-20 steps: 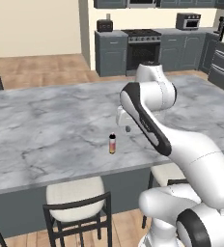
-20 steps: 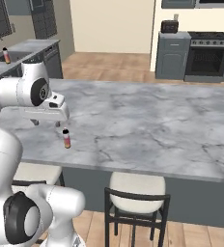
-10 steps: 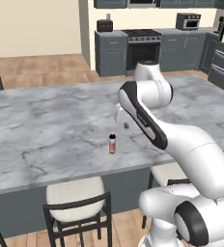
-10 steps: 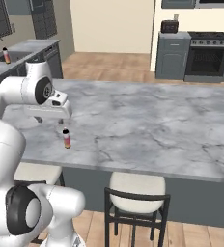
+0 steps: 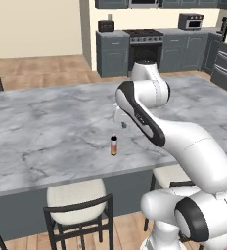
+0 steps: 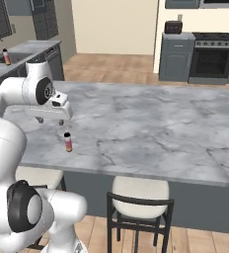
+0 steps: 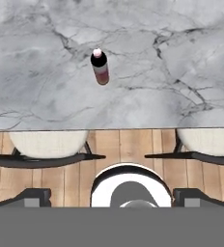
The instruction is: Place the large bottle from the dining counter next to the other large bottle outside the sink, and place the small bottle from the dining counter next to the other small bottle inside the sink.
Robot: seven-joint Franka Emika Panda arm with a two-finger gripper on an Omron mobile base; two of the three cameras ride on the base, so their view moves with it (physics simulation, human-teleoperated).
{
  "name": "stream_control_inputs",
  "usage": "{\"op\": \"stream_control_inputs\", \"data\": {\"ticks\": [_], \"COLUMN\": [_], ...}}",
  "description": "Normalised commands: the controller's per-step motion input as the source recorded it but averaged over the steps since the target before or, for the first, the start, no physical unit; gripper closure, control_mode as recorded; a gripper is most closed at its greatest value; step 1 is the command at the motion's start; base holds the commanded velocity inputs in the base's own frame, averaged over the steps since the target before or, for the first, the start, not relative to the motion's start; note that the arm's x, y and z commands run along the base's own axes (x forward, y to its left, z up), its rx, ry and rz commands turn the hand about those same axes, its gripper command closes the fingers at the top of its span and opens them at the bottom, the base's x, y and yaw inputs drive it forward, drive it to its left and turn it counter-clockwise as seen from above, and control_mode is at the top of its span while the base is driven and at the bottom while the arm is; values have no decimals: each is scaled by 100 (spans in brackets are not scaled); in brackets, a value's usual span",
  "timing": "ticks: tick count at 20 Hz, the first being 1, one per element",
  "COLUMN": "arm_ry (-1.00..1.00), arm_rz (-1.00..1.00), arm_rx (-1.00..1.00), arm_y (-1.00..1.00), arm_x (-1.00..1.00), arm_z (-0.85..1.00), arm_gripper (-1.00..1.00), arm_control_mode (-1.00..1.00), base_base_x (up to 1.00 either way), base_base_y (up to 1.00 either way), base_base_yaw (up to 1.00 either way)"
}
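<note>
Where the marble spread widest, counter (image 5: 47, 127): one grey island top, bare on most of its surface, with wide open room to both sides of the bottle.
Arm (image 5: 179, 141): one, white, reaching out over the counter above its near half.
Stools (image 6: 138, 195): two pale seats in the hand view, tucked under the counter's near edge, one to each side.
Gripper (image 6: 50, 117): one, hanging above the counter, up and on the near side of the bottle, apart from it; fingers spread wide and released, holding nothing.
Far bottles (image 6: 0, 56): two, side by side on the distant counter at the left of the right base view.
Small bottle (image 5: 114, 145): one, upright on the counter, close to the near edge, nothing touching it.
</note>
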Motion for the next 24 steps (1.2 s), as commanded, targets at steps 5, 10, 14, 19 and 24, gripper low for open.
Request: {"op": "stream_control_inputs", "data": {"ticks": [5, 10, 14, 19, 24], "arm_ry": [0, -3, -6, -10, -16], "arm_rz": [0, 0, 0, 0, 0], "arm_rx": [0, 0, 0, 0, 0], "arm_y": [1, 0, 1, 5, 7], "arm_x": [45, 45, 21, 1, 1], "arm_z": [-10, -19, -12, -4, -21], "arm_gripper": [-100, -100, -100, -100, -100], "arm_control_mode": [-100, -100, -100, -100, -100], "base_base_x": [0, 0, 0, 0, 0], "base_base_y": [0, 0, 0, 0, 0], "base_base_yaw": [0, 0, 0, 0, 0]}}
